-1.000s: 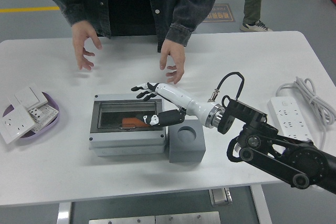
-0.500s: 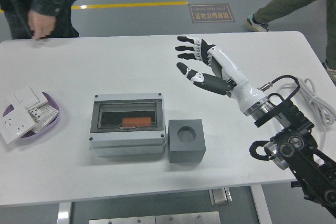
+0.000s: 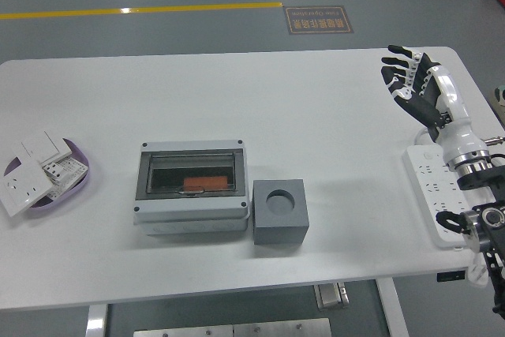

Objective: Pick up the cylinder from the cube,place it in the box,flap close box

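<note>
The grey box (image 3: 189, 216) stands left of the table's middle with its clear lid down. Through the lid I see the orange cylinder (image 3: 203, 183) lying inside. Against the box's right side sits the dark grey cube (image 3: 281, 228), its round hole on top bare. My right hand (image 3: 405, 76) is raised at the table's far right edge, well away from the box and the cube. Its fingers (image 3: 404, 61) are spread and hold nothing. My left arm does not show.
A white power strip (image 3: 430, 189) lies at the right edge under my right forearm. A purple bowl (image 3: 80, 165) with white wall switches (image 3: 28, 173) sits at the left edge. No person stands at the far side.
My right hand has pulled back from over the box to the far right edge, staying open. The person at the far side has left the view.
</note>
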Controlling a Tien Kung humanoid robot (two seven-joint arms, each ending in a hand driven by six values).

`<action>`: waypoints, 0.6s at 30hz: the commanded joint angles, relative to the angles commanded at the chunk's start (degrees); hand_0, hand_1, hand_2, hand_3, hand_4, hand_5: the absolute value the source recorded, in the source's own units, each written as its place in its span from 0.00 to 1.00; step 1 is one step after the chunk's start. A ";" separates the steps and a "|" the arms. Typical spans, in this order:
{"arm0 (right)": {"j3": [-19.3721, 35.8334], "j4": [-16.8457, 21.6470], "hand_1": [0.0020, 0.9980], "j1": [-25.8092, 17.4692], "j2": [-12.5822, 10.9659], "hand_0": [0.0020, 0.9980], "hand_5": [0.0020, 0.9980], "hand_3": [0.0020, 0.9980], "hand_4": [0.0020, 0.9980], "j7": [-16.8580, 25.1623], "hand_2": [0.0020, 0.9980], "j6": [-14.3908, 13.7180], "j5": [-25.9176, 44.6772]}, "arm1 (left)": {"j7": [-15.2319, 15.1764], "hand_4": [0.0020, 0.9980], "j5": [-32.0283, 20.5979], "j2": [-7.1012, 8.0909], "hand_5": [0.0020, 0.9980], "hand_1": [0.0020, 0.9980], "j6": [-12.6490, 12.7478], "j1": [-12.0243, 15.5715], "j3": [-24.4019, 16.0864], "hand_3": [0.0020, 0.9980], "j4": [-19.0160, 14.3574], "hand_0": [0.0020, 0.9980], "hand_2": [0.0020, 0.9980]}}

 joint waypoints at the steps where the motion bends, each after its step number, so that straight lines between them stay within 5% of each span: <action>1: 0.40 -0.20 0.68 -0.16 0.03 0.71 0.38 0.73 0.68 0.25 0.72 0.15 0.32 | 0.03 0.75 0.04 -0.02 0.32 0.67 0.00 0.05 -0.04 0.70 0.00 0.64 0.66; 18: 5.06 -2.40 0.67 -3.93 0.95 0.71 0.37 0.73 0.71 2.29 0.72 0.90 2.69 | -0.06 0.75 -0.87 0.29 0.32 0.67 0.19 0.89 0.15 0.70 0.00 0.64 0.66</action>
